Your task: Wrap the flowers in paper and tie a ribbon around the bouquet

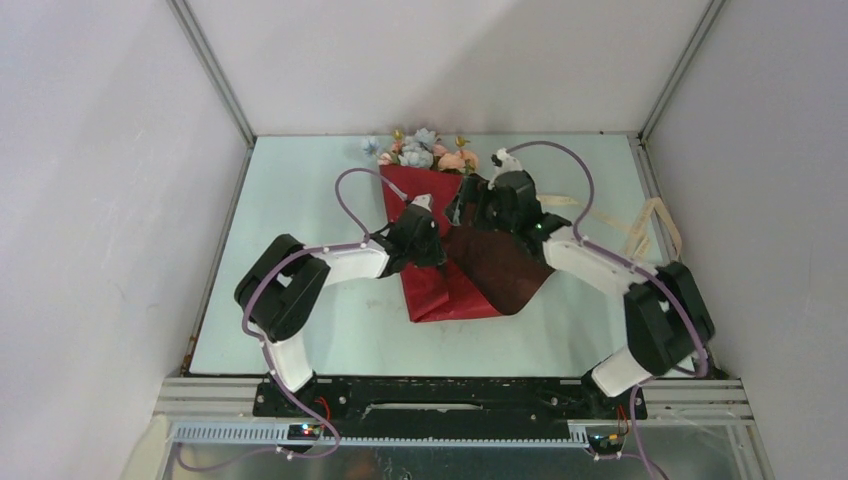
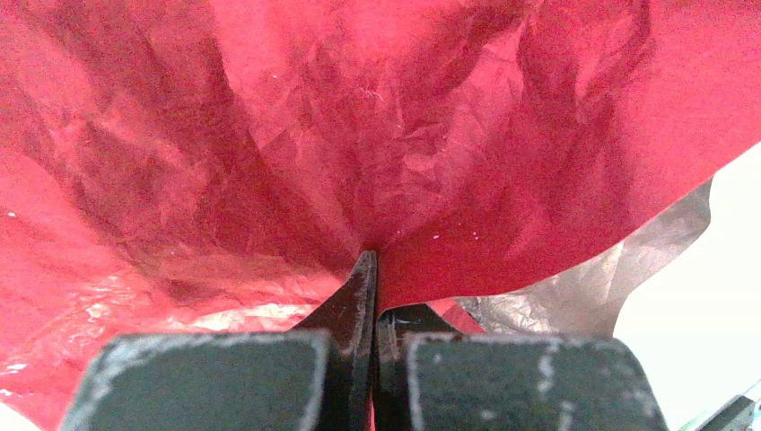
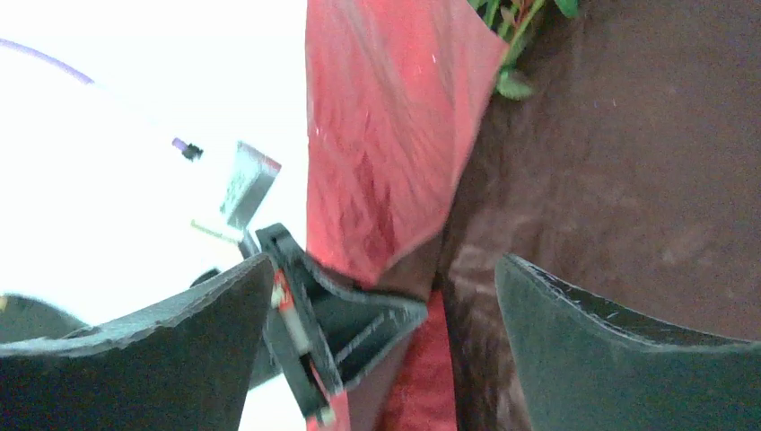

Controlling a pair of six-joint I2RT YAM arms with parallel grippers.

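The paper [image 1: 445,295] lies mid-table, folded over the flowers, its red face on the left and its dark brown face [image 1: 510,268] on the right. Pink and pale blue flower heads [image 1: 425,152] stick out at its far end, and green stems [image 3: 516,27] show in the right wrist view. My left gripper [image 2: 374,259] is shut on a pinch of red paper [image 2: 377,135]; from above it [image 1: 438,243] sits at the wrap's middle. My right gripper [image 3: 386,301] stands wide open just over the paper, nothing between its fingers [image 3: 619,350], facing the left gripper's tips. The cream ribbon [image 1: 645,225] lies loose at the right.
White enclosure walls and metal frame posts [image 1: 215,75] close in the pale green table [image 1: 300,200]. The ribbon's loops run close to the right wall. Purple cables [image 1: 350,190] arc above both arms.
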